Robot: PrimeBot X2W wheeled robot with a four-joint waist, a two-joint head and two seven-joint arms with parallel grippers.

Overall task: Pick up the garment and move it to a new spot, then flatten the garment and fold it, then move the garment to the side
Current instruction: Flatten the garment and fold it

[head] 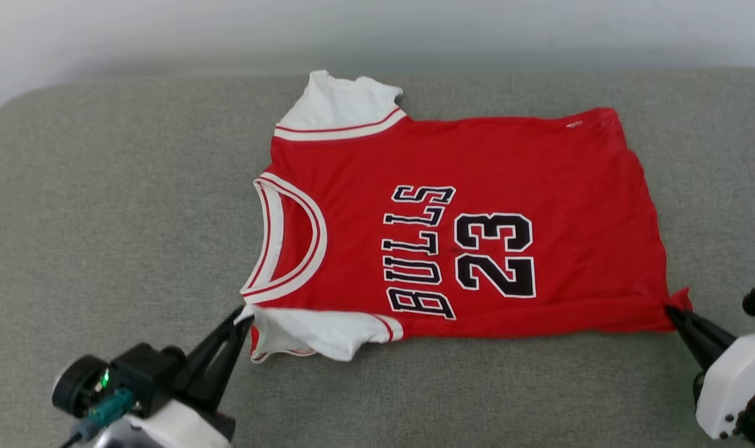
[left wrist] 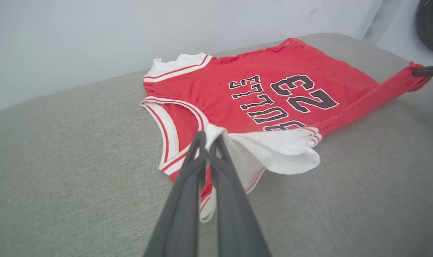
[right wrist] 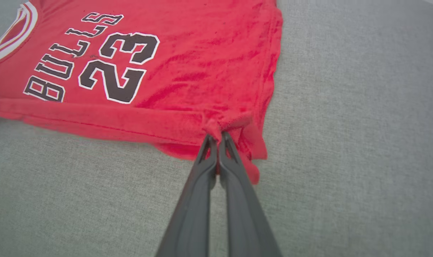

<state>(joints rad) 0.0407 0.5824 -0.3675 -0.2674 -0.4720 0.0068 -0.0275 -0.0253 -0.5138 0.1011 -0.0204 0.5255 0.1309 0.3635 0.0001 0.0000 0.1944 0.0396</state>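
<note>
The garment (head: 477, 186) lay spread front-up on the grey cushion (head: 103, 199), stretched between the two grippers. The left gripper (head: 243, 314) had its jaws pressed together on the white cloth at the near shoulder, with a small fold caught between the tips. In the left wrist view the striped collar (left wrist: 166, 132) sat just to the left of those jaws, and the near sleeve (left wrist: 284, 153) drooped just to their right.

The right gripper (head: 671, 311) had its jaws pinched on the near corner of the red hem, a little tuft gathered at the tips. From that pinch the near side edge ran as a rolled ridge toward the left gripper's jaws. It seemed slightly raised off the cushion near the right jaws, though the angle made that hard to judge. The black lettering (head: 417, 249) and the number lay just beyond that edge, between the two pairs of jaws. The far sleeve (head: 340, 102) lay flat, well apart from both.
</note>
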